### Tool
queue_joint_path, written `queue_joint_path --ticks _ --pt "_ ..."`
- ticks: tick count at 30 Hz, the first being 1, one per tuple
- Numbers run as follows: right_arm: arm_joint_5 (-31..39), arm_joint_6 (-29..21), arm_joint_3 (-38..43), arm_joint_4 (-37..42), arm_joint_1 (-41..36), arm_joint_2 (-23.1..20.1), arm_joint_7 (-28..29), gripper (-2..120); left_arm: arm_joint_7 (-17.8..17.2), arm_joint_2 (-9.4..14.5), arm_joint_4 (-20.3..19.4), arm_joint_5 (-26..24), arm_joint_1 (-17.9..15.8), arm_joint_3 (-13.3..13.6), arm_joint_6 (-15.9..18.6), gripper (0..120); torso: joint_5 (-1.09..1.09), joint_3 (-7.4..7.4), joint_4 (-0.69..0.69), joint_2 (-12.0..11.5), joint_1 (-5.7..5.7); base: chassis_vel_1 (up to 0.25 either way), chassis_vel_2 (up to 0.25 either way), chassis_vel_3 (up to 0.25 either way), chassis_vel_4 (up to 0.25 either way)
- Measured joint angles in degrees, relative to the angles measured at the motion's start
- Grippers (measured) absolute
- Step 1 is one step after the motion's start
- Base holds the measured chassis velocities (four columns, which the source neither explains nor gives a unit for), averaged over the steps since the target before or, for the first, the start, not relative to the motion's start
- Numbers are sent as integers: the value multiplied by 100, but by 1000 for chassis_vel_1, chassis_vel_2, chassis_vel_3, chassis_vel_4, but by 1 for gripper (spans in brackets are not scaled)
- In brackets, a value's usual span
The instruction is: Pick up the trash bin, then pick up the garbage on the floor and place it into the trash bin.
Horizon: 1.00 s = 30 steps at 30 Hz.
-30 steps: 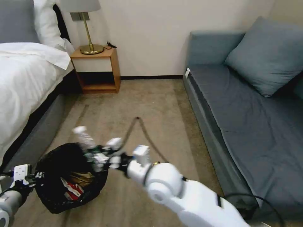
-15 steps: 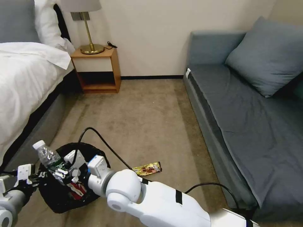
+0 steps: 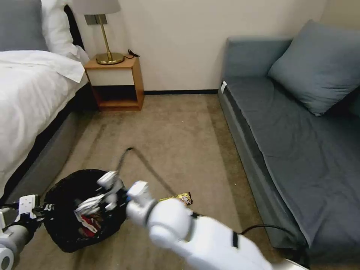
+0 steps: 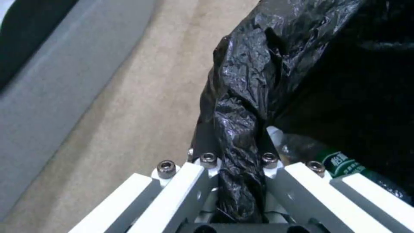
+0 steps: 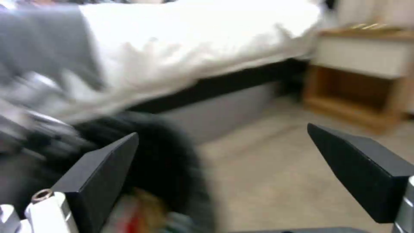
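Note:
The trash bin (image 3: 65,240), lined with a crinkly black bag, hangs low at the near left. My left gripper (image 3: 45,209) is shut on its rim, and the left wrist view shows the black bag (image 4: 241,106) pinched between the fingers. Inside the bin lie a red-and-white wrapper (image 3: 88,225) and a clear bottle with a green label (image 4: 341,160). My right gripper (image 3: 96,195) hovers over the bin's far side, blurred by motion. In the right wrist view this gripper (image 5: 222,136) is open and holds nothing. A gold-brown snack wrapper (image 3: 179,197) lies on the carpet right of the bin.
A bed (image 3: 26,93) runs along the left, with a wooden nightstand (image 3: 116,80) and a lamp (image 3: 103,33) behind it. A grey sofa (image 3: 292,127) lines the right side. Open carpet (image 3: 168,131) lies between them. A black cable (image 3: 142,165) arcs over my right arm.
Half a second ago my right gripper held the bottle over the bin. The bottle now lies inside the bin, and the open gripper is still over the bin.

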Motion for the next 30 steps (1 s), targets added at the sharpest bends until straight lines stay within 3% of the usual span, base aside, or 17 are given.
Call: queue_joint_path --ticks 2,5,8,10,12,14,16,20,24,30 --pt "-36 44 45 -18 -19 -77 -29 100 1 0 5 0 0 -1 0 3 0 0 0 0 0 0 0 0 0" --pt "-665 479 344 -511 -308 -671 -285 100 5 2 24 0 -21 -3 -1 3 0 0 -1 0 0 0 0 0 0" --pt "-1278 762 354 -974 -447 -768 -387 100 8 5 24 -1 -30 6 -1 3 0 0 -1 0 0 0 0 0 0" --pt "-2258 1342 328 -1813 -544 -683 -547 100 8 -4 1 0 -30 22 -1 3 -1 0 -1 0 0 0 0 0 0" --pt "-2422 1446 318 -1977 -544 -643 -562 100 8 -6 -9 0 -26 23 -2 3 -1 1 -1 0 0 0 0 0 0" --pt "-3039 1875 279 -2645 -493 -467 -606 100 17 -13 -58 0 17 -1 -2 3 0 0 0 0 0 0 0 0 0" --pt "-3088 1911 274 -2704 -484 -453 -610 100 18 -14 -61 0 21 -6 -1 3 -1 0 0 0 0 0 0 0 0" --pt "-4176 2504 157 -3840 -361 -133 -731 100 45 4 -73 -16 152 -195 -1 3 -1 0 2 0 0 0 0 0 0" --pt "-4782 2711 161 -4410 -345 12 -734 100 56 5 -29 -22 183 -247 -1 3 -2 0 2 0 0 0 0 0 0" --pt "-5091 2806 280 -5052 -224 244 -556 100 62 6 -25 -28 174 -250 -1 3 -3 0 1 0 0 0 0 0 0"
